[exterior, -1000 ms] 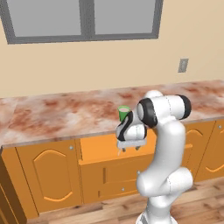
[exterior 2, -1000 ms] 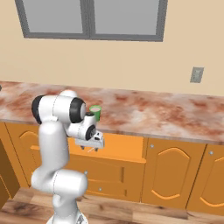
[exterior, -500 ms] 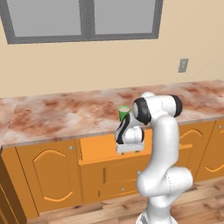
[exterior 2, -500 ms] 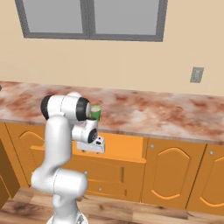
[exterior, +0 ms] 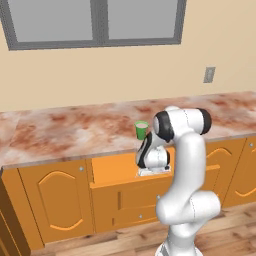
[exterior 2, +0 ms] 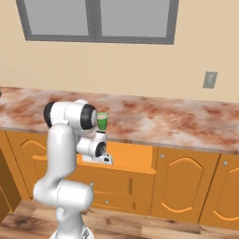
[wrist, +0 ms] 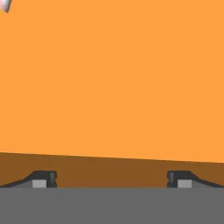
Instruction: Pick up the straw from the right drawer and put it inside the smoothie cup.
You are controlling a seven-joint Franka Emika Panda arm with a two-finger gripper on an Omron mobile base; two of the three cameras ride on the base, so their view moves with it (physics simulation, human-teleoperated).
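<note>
The right drawer [exterior: 112, 169] stands pulled out under the counter, its flat orange inside [wrist: 113, 78] showing close up in the hand view. My gripper [exterior: 154, 172] [exterior 2: 99, 160] points down into it, open and holding nothing, with the fingertips [wrist: 43, 178] wide apart just above the floor. A small whitish end, probably the straw [wrist: 5, 5], pokes in at the top left corner of the hand view; the rest is out of frame. The green smoothie cup [exterior: 142, 129] [exterior 2: 102, 121] stands upright on the counter just behind the drawer, beside my arm.
The marbled counter [exterior: 65, 132] runs the full width below a window. Orange cabinet doors with arched panels [exterior: 57, 202] [exterior 2: 186, 184] flank the drawer. The drawer's darker front wall [wrist: 109, 168] lies close under the fingertips. A wall outlet [exterior 2: 210, 80] sits at the right.
The hand has sunk lower into the open drawer and the upper arm has swung in over it. The cup has not moved.
</note>
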